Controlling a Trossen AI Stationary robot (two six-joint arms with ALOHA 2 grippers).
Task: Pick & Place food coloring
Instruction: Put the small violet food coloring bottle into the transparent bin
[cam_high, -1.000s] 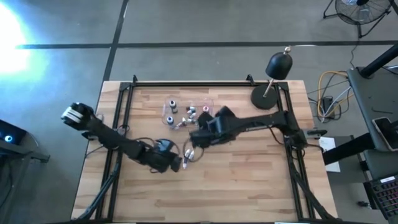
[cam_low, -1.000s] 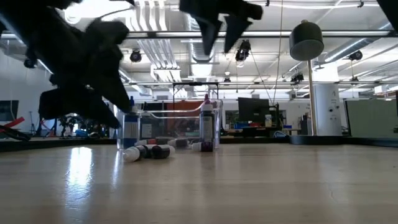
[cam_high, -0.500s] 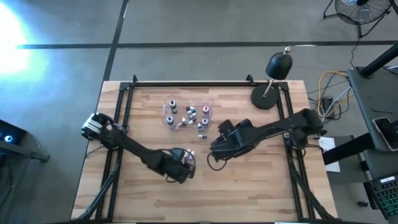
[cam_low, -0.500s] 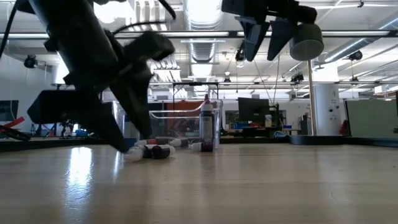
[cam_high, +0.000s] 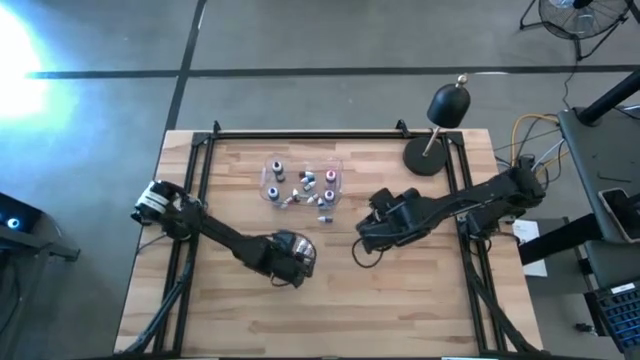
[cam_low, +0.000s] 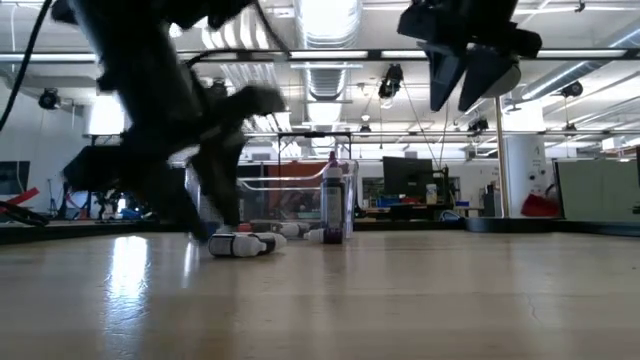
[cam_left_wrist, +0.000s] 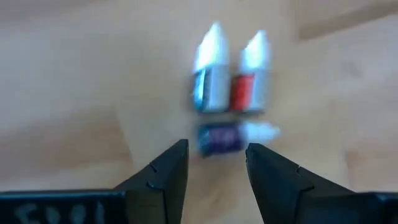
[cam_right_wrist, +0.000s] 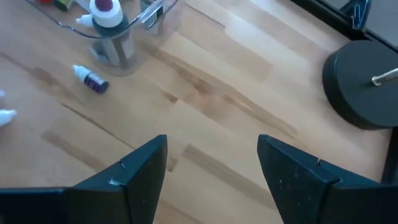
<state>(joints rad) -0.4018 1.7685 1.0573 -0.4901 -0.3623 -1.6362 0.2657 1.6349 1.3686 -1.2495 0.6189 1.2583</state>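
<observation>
- High view is showing the left pincer (cam_high: 297, 262) hanging over the front middle of the wooden worktop (cam_high: 400, 290), well short of the clear plastic tray (cam_high: 300, 183) at the back, where most of the food coloring bottles (cam_high: 309, 183) are standing or lying together; that gathering suggests the tray is the collecting point.
- Left wrist view is showing this pincer's fingers (cam_left_wrist: 163, 174) standing apart with nothing between them, pointing at three small bottles lying on the wood: a blue-bodied bottle (cam_left_wrist: 208, 78) and a red-bodied bottle (cam_left_wrist: 250, 81) side by side, white caps pointing away, and a purple-bodied bottle (cam_left_wrist: 225, 137) lying crosswise nearest the fingers.
- The gap is lining up on the purple one, so it is probably the one being approached.
- Right wrist view is showing the right pincer (cam_right_wrist: 211, 168) spread wide and empty above bare wood, a stray purple bottle (cam_right_wrist: 91, 78) lying outside the tray's corner and the black lamp base (cam_right_wrist: 360, 81) off to the side.
- Low view is showing the right arm raised high, so it is likely keeping clear of the left arm's work rather than reaching.
- The lying bottles are likely rolling easily, so a grip across the body seems safest.
</observation>
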